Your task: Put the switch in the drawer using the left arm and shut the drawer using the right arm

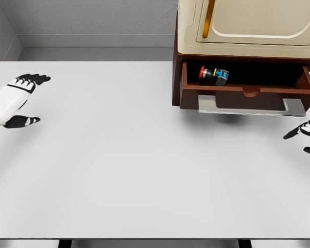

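Observation:
The switch point(213, 75), a small black block with a red button end and blue and yellow marks, lies on its side in the left part of the open drawer point(248, 94). The drawer is dark brown wood with a grey metal handle point(250, 106) along its front. My left hand point(23, 98) hovers over the table's far left, fingers spread and holding nothing, well away from the drawer. My right hand point(307, 135) shows at the right edge, just below and right of the handle, fingers extended and empty.
The drawer belongs to a cabinet point(245, 26) with a cream door and gold trim, standing at the back right of the white table point(134, 165). A grey wall runs behind the table.

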Robot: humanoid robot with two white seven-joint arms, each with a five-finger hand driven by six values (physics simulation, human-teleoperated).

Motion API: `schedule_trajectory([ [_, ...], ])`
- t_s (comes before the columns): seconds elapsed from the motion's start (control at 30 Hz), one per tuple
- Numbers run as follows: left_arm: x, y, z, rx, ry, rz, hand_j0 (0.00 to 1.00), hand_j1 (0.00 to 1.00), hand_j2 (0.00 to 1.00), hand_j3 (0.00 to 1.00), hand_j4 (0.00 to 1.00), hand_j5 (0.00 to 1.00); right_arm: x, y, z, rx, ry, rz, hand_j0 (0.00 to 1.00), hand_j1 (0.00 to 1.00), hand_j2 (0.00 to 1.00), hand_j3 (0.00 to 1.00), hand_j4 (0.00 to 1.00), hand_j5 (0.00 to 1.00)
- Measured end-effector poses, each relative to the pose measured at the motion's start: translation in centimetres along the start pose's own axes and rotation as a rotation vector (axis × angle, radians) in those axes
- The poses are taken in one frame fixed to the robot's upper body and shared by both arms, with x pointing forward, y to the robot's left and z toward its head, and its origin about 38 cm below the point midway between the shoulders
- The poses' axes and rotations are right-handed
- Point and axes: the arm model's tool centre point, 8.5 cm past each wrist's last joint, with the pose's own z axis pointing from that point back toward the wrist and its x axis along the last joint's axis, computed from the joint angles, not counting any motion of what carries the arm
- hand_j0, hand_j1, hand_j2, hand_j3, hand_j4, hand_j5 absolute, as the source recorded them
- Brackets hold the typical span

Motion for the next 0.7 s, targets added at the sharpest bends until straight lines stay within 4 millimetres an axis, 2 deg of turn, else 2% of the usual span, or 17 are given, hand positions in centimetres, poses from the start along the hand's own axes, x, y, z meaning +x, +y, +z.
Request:
schedule_trajectory([
  [0.07, 0.1, -0.1, -0.1, 0.002, -0.001, 0.004, 1.0, 1.0, 1.0, 1.0, 1.0, 1.0, -0.1, -1.4, -0.7, -0.028, -0.008, 0.03, 0.67, 0.67, 0.67, 0.67, 0.67, 0.67],
  [0.3, 0.1, -0.3, -0.1, 0.001, 0.001, 0.01, 1.0, 1.0, 1.0, 1.0, 1.0, 1.0, 0.4, 0.5, -1.9, -0.003, -0.034, 0.0, 0.67, 0.67, 0.67, 0.67, 0.67, 0.67],
  [0.4, 0.1, -0.3, -0.1, 0.0, 0.002, 0.011, 1.0, 1.0, 1.0, 1.0, 1.0, 1.0, 0.6, -0.9, -2.8, -0.037, -0.051, 0.02, 0.67, 0.67, 0.67, 0.67, 0.67, 0.67],
  [0.47, 0.1, -0.4, -0.1, 0.0, 0.002, 0.011, 1.0, 1.0, 1.0, 1.0, 1.0, 1.0, 0.9, -0.3, -3.2, -0.031, -0.062, 0.01, 0.67, 0.67, 0.67, 0.67, 0.67, 0.67],
  [0.7, 0.2, -0.5, -0.2, 0.004, 0.0, 0.018, 1.0, 1.0, 1.0, 1.0, 1.0, 1.0, 1.5, -0.9, -4.7, -0.057, -0.096, 0.014, 0.67, 0.67, 0.67, 0.67, 0.67, 0.67],
])
